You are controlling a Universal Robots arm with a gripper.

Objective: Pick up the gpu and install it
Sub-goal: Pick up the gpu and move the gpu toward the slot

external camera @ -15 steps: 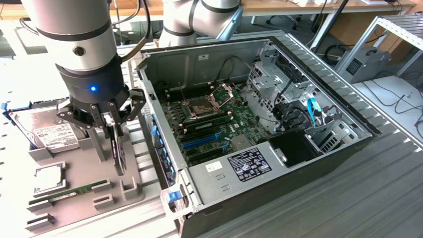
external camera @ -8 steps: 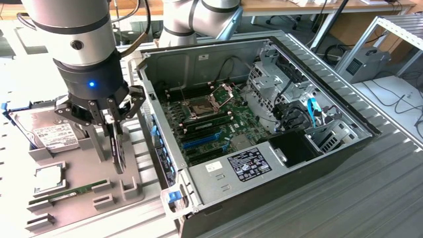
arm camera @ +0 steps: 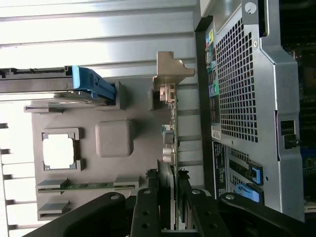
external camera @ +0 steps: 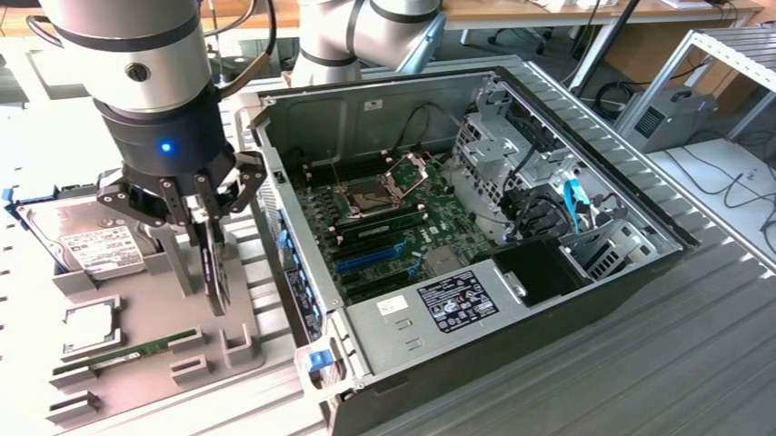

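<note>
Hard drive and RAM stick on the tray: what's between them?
A square silver chip sitting in its own pocket of the gray tray; the exterior view shows it.

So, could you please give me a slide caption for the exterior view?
End effector grips the gpu, held in the air above the grey tray, beside the open computer case.

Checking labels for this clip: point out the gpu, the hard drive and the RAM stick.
gpu (external camera: 217,277): exterior view, lower card body.
hard drive (external camera: 94,245): exterior view, white label.
RAM stick (external camera: 140,351): exterior view, middle of strip.
</note>
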